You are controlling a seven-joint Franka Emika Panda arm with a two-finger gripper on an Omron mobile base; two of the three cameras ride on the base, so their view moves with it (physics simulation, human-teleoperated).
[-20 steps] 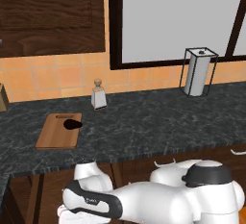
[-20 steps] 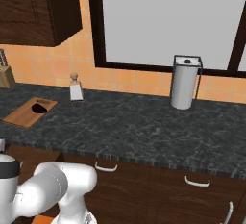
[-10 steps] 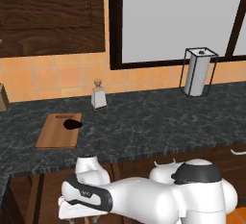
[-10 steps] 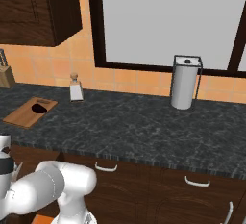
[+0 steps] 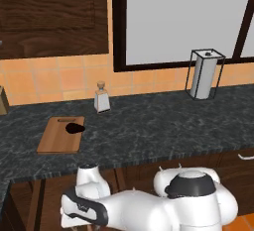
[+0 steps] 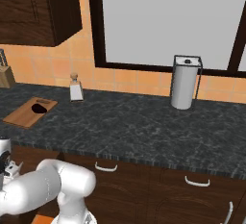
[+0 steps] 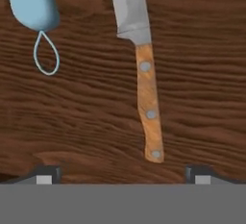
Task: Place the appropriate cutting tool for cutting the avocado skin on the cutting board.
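Observation:
In the hand view the knife (image 7: 146,98) lies on dark wood, its grey blade pointing to the top and its tan riveted handle toward my fingers. My gripper (image 7: 123,176) is open, its two fingertips (image 7: 48,175) set wide apart just short of the handle's end, touching nothing. The light blue peeler (image 7: 33,2) lies to the upper left. The cutting board (image 5: 55,138) (image 6: 24,116) rests on the counter at the left, with the dark avocado (image 5: 75,127) (image 6: 40,107) on its far end. My arm (image 5: 144,210) reaches low, below the counter edge.
A small glass bottle (image 5: 101,97) (image 6: 75,89) stands by the backsplash. A paper towel holder (image 5: 205,75) (image 6: 185,82) stands further right. A knife block (image 6: 6,76) sits at the far left. Cabinet fronts with handles (image 6: 106,167) run under the dark stone counter (image 5: 163,126).
My arm's elbow has shifted a little left and lower below the counter edge. The things on the counter have not moved.

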